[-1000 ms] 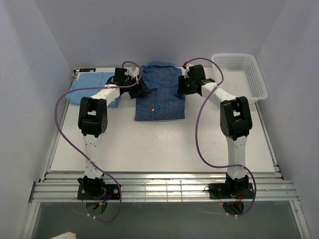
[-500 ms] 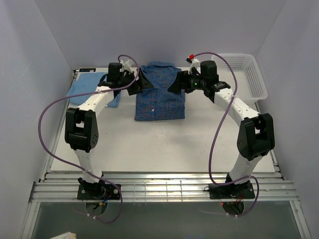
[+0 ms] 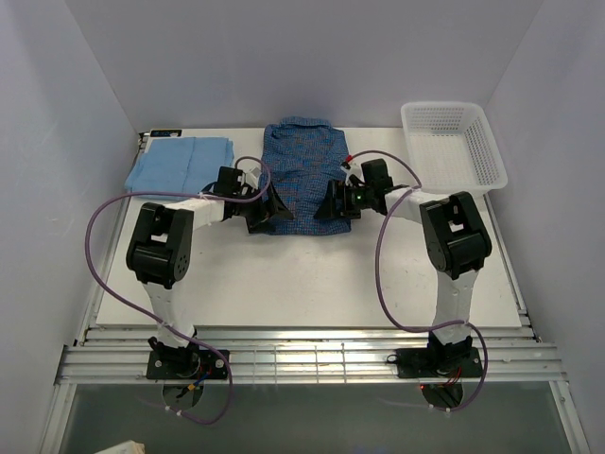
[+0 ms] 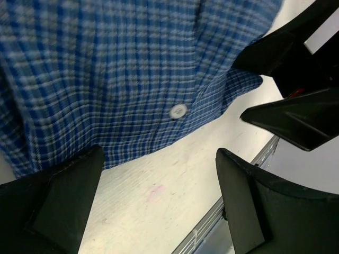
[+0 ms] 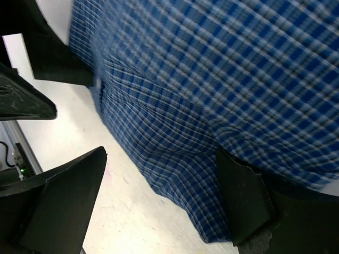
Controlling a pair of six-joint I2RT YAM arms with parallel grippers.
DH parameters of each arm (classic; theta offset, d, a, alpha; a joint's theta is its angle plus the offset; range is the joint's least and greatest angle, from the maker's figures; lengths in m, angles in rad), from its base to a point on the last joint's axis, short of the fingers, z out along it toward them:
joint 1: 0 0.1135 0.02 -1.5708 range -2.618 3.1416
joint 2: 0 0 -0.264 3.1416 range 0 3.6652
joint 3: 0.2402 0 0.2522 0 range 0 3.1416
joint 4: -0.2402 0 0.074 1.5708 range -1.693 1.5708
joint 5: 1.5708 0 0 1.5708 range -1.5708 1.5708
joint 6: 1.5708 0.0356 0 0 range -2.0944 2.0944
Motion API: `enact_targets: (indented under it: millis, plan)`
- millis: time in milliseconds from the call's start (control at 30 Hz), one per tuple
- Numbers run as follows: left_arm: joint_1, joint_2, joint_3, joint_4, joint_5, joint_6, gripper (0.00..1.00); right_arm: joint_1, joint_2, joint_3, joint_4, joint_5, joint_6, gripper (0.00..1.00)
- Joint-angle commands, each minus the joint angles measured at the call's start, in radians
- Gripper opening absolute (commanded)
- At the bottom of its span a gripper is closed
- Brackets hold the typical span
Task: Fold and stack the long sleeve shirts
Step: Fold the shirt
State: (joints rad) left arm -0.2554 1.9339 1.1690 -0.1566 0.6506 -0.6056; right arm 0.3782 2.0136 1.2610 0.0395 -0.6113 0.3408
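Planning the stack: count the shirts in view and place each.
2. The checked dark blue shirt lies far centre; the plain light blue shirt far left. None seems hidden.

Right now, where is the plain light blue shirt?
In the top view, the light blue shirt lies folded at the far left corner of the table, left of the checked dark blue shirt without touching it, beyond the left gripper.

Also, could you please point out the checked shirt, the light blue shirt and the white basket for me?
checked shirt (image 3: 301, 163), top external view, middle of its front.
light blue shirt (image 3: 180, 163), top external view, centre of the cloth.
white basket (image 3: 452, 151), top external view, bare mesh floor.
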Motion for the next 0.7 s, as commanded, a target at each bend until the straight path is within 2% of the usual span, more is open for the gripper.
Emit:
enact_targets:
  millis: [0,133,367,533,667]
  plan:
    - [0.010,-0.024,-0.051,0.003,-0.028,-0.002,0.98,-0.005,0.010,-0.049,-0.024,0.050,-0.046,0.90]
    - [0.022,-0.021,-0.077,-0.026,-0.058,0.020,0.98,-0.004,0.019,-0.104,-0.038,0.038,-0.074,0.90]
    - [0.051,0.016,-0.072,-0.073,-0.120,0.043,0.98,0.071,-0.077,-0.236,-0.078,0.060,-0.103,0.90]
    - [0.064,0.025,0.003,-0.106,-0.128,0.078,0.98,0.209,-0.128,-0.268,-0.112,0.189,-0.103,0.90]
    - [0.068,0.040,0.050,-0.130,-0.149,0.105,0.98,0.322,-0.154,-0.259,-0.105,0.209,-0.082,0.90]
